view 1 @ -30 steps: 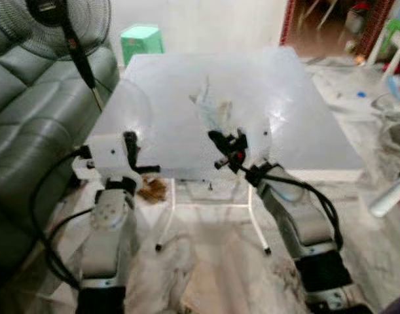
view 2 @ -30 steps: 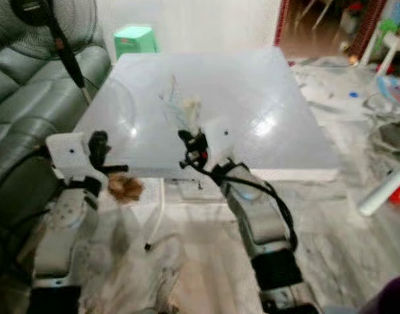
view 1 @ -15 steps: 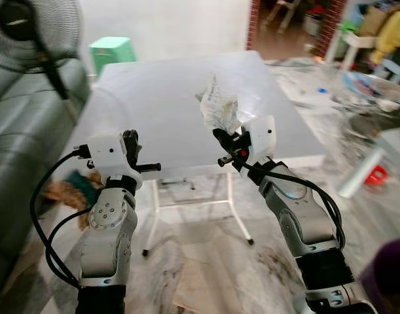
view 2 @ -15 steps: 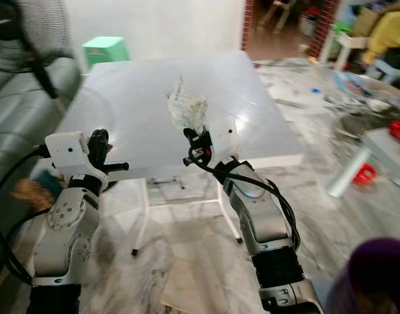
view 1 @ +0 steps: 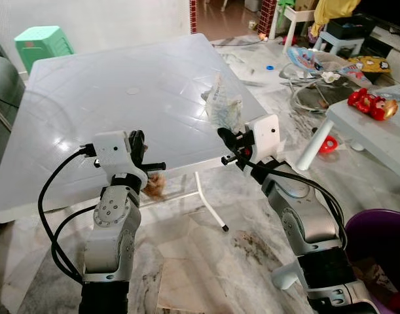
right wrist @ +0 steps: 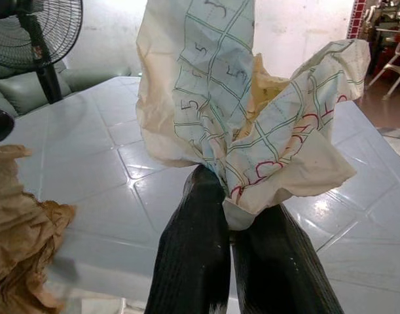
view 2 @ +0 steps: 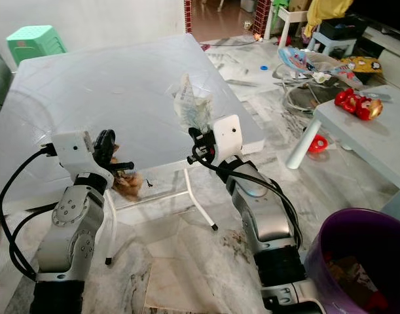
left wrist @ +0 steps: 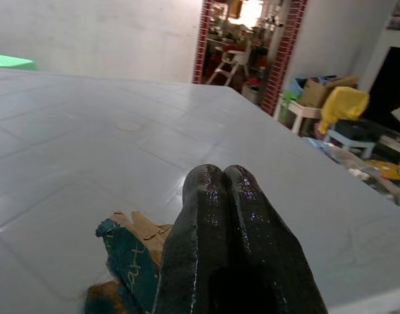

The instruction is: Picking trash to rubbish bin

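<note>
- Crumpled paper, printed with a grid and red and blue marks, sits pinched between the fingers of the right gripper, which holds it up in the air over the near right corner of the table.
- Brown scrap of paper is held by the left gripper, hanging beside its fingers just in front of the table's near edge; in the left wrist view the black fingers are pressed tightly together with the brown and teal scrap caught beside them.
- White plastic table stands on thin white legs over a marbled tile floor.
- Purple bin, with some rubbish already inside, stands on the floor to the robot's right, well apart from both grippers.
- Green stool stands beyond the far left corner of the table.
- Low white table on the right carries a red toy.
- Fan and a grey sofa appear past the table in the right wrist view.
</note>
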### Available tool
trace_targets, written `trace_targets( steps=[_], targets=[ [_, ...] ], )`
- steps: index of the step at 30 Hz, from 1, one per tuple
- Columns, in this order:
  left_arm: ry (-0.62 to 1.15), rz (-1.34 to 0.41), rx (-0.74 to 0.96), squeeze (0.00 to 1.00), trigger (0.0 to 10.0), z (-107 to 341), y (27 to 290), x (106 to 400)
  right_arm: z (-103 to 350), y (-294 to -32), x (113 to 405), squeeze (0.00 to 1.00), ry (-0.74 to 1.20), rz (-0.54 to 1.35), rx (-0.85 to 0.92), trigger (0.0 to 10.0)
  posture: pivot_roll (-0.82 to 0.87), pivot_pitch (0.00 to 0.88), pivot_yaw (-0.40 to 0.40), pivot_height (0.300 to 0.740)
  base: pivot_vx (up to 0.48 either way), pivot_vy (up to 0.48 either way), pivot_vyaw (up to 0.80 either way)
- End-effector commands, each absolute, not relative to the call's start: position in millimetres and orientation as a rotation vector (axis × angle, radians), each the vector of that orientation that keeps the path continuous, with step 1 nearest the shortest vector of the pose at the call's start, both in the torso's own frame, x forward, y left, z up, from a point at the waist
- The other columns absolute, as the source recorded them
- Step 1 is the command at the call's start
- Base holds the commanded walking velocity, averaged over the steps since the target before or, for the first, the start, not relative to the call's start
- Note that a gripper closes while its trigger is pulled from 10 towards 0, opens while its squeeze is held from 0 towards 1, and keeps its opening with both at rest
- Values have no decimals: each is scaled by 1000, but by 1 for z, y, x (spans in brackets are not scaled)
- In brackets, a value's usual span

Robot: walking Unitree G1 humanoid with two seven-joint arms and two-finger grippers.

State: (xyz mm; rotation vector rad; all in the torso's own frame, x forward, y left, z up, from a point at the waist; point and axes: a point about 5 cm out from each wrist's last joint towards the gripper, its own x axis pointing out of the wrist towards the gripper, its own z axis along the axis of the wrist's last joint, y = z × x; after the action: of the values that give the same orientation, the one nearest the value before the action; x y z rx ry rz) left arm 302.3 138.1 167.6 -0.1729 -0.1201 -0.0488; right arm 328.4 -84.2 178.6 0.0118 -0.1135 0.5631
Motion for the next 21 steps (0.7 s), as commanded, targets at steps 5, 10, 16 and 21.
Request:
trace_targets(
  steps=[5,10,16,21],
  targets=[
    [-98,-93,-177,0,7412,167,135,306,182,-85,331,0,-116,551,11,0,-51,5,30,740,0,0,-800],
    [-62,-146,-170,0,8510,163,133,307,183,-86,331,0,-121,517,23,0,-49,5,31,740,0,0,-800],
    [-50,-201,-150,0,9647,161,128,308,181,-97,333,0,-122,410,48,0,-54,5,44,740,0,0,-794],
    [-36,-213,-151,0,10000,159,125,309,179,-107,334,0,-112,346,61,0,-62,9,55,740,0,0,-786]
  ],
)
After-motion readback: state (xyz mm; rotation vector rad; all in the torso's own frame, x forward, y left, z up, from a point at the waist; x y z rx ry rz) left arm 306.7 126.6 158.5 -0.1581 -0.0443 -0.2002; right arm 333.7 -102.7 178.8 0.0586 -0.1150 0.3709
